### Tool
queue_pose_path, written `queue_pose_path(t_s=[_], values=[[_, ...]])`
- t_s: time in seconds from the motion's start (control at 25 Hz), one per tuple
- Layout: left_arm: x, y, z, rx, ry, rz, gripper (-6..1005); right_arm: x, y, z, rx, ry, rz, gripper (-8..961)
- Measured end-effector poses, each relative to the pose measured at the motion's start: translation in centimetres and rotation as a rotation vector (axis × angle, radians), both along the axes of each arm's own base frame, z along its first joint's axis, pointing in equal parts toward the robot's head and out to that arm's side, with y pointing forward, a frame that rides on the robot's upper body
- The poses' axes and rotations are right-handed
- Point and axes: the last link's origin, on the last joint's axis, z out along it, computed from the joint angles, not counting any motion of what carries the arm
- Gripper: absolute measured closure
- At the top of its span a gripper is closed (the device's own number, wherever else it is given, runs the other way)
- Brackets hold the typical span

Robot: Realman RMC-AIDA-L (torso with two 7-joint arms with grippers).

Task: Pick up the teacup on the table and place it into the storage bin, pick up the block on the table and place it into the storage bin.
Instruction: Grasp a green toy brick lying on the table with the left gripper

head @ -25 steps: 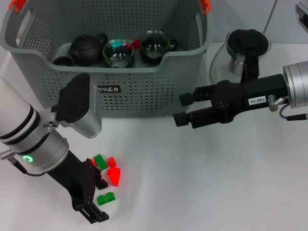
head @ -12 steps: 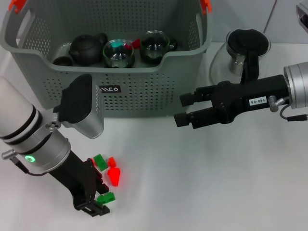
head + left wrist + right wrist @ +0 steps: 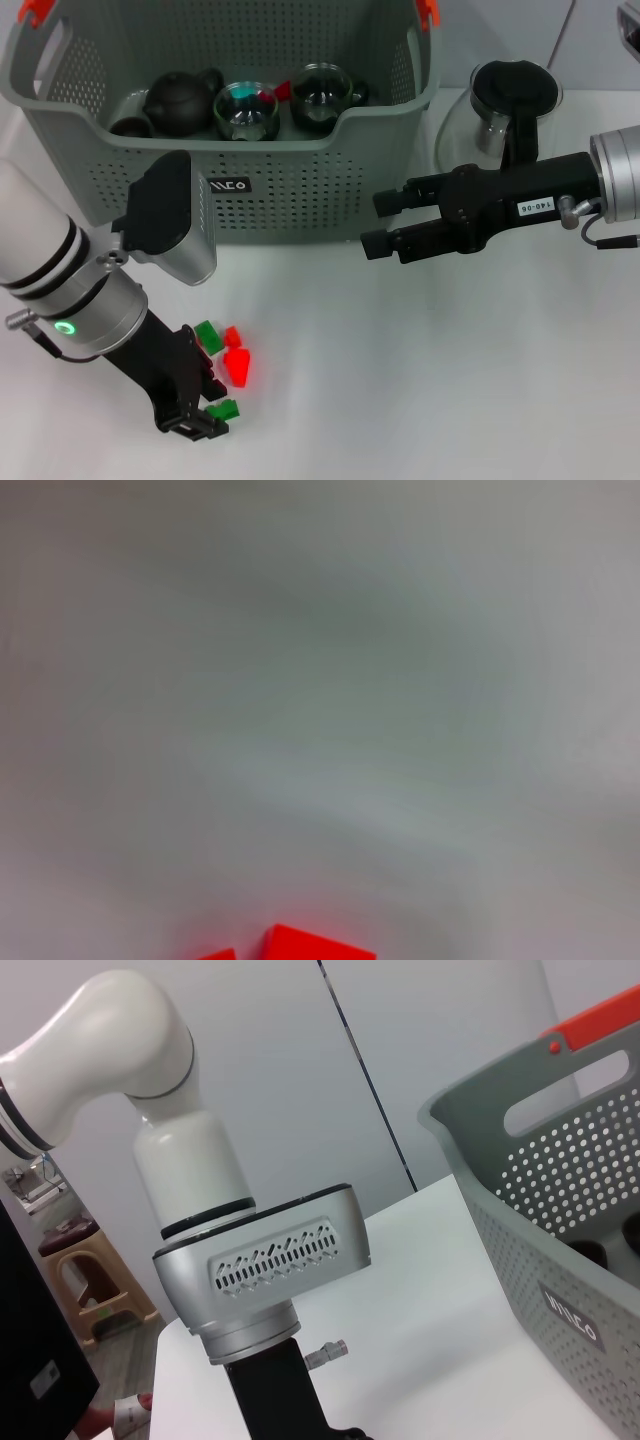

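While your left tool (image 3: 205, 415) is sitting low on the white surface (image 3: 420, 370) at about seven o'clock in the head view, its fingers are closing around the green block (image 3: 222, 409), though you cannot tell from here whether they are truly pinching it or only bracketing it. A red block (image 3: 238, 366) is lying just beside it toward twelve o'clock, with a second green block (image 3: 208, 333) and a small red block (image 3: 232, 336) beyond that. The storage bin (image 3: 300, 190) is standing at twelve o'clock, already holding dark and glass teaware. Your right tool (image 3: 372, 223) is hovering with its fingers spread and empty at about two o'clock, just off the bin's front wall, near a glass pitcher (image 3: 505, 115).

Judging by its look, the block is light, rigid plastic with smooth faces, so it is likely to slip or twist. Take it across two flat opposite sides, centred, not over the studs.
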Motion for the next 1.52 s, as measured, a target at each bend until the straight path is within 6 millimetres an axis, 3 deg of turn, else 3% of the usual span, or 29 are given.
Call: queue_pose_path(t_s=[0.92, 1.16, 1.28, 1.52], values=[[-0.3, 0.4, -0.2, 0.012, 0.033, 0.016, 656, 0.0, 0.0, 0.0, 0.002, 0.004, 0.001, 128], [-0.4, 0.3, -0.6, -0.036, 0.047, 0.042, 742, 0.0, 0.1, 0.1, 0.006, 0.004, 0.002, 128], [-0.2, 0.2, -0.4, -0.056, 0.043, 0.047, 844, 0.0, 0.1, 0.2, 0.008, 0.008, 0.000, 128], [0.7, 0.2, 0.5, -0.085, 0.022, 0.053, 834, 0.0, 0.0, 0.3, 0.009, 0.012, 0.005, 129]])
